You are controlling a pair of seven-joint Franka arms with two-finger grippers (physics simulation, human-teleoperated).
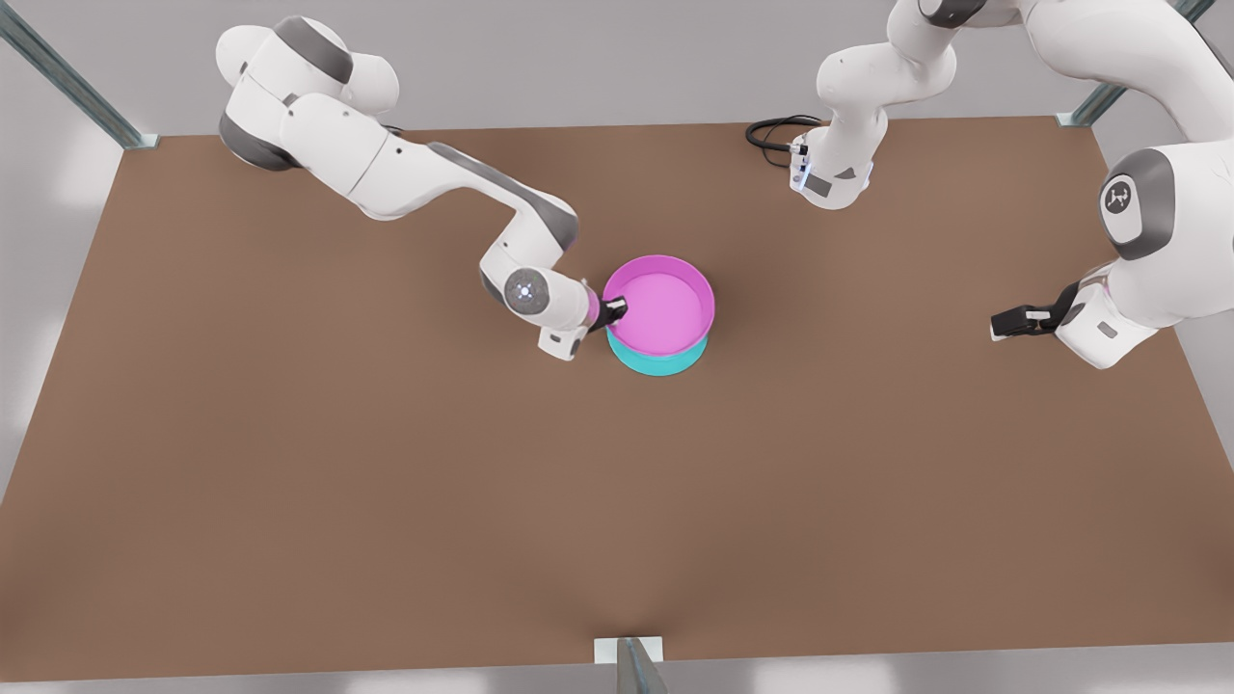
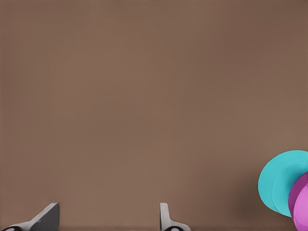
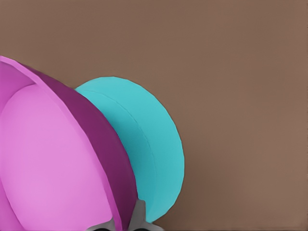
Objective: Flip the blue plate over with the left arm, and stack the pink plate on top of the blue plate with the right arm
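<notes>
My right gripper (image 1: 614,310) was clamped on the rim of the pink plate (image 1: 665,306), one finger inside and one outside, near the middle of the front view. The pink plate was held above the blue plate (image 1: 659,360), whose turquoise wall showed beneath it on the brown table (image 1: 386,482). My left gripper (image 1: 1005,324) hung at the front view's right, well apart from the plates, its fingers (image 2: 166,219) spread and empty.
</notes>
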